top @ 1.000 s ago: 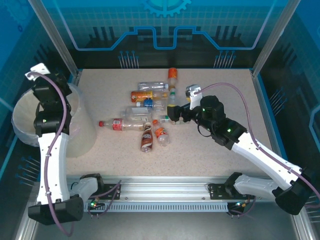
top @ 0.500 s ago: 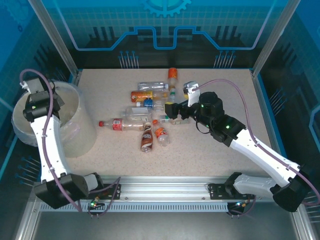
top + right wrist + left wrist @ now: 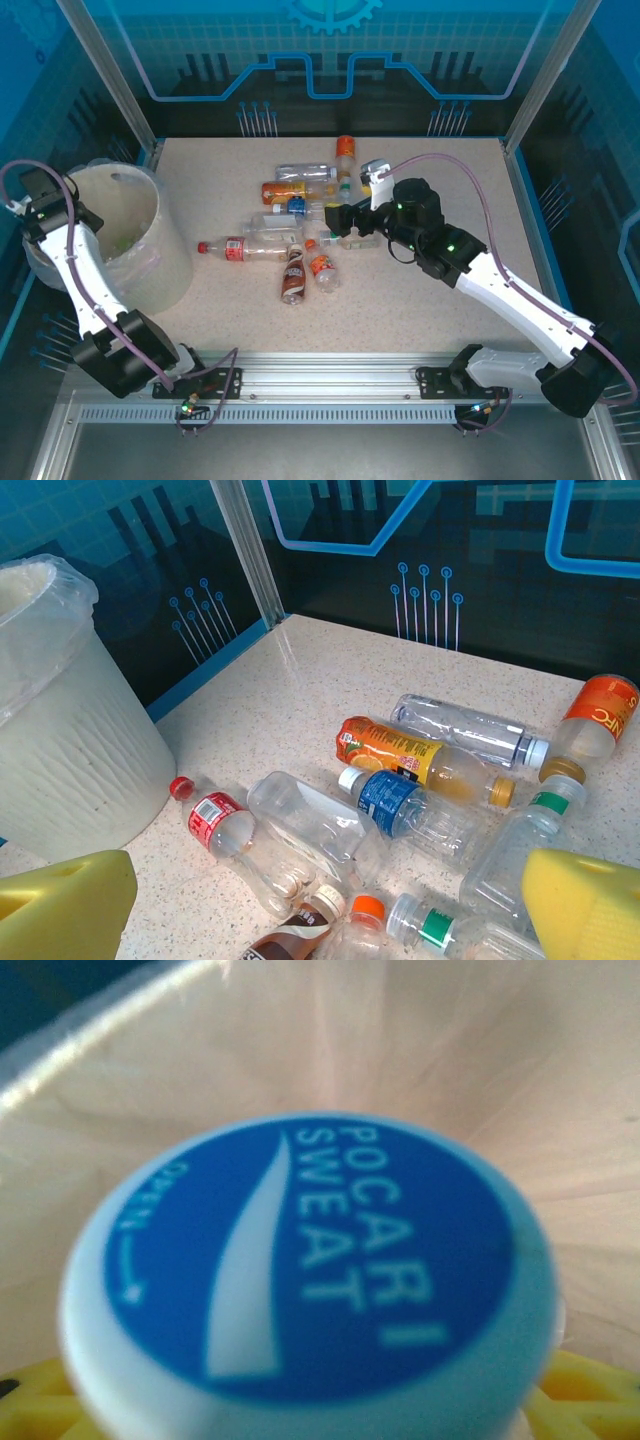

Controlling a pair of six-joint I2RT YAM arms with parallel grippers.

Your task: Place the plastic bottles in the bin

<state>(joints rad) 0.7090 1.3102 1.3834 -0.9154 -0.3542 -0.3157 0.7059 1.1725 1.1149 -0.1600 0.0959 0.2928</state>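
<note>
Several plastic bottles [image 3: 290, 225] lie in a loose heap mid-table. The right wrist view shows an orange-label one [image 3: 400, 750], a blue-label one [image 3: 395, 802], a red-label one [image 3: 215, 820] and a clear one [image 3: 310, 825]. My right gripper [image 3: 345, 220] hovers open over the heap's right side, its yellow pads [image 3: 60, 910] wide apart and empty. The cream bin [image 3: 150, 250] stands at the left. My left gripper [image 3: 38, 190] hangs over the bin's left rim. A blue Pocari Sweat cap [image 3: 310, 1260] sits between its yellow fingers [image 3: 585, 1390]. They are opening to let go of the bottle.
The bin's clear bag lining [image 3: 450, 1050] lies behind the cap. Aluminium posts [image 3: 245, 550] and blue walls close off the table's far side. Bare tabletop [image 3: 450, 190] lies to the right of the heap and in front of it.
My left arm has swung outward to the left, carrying its wrist from above the bin to its left rim. The right gripper has edged left over the bottles.
</note>
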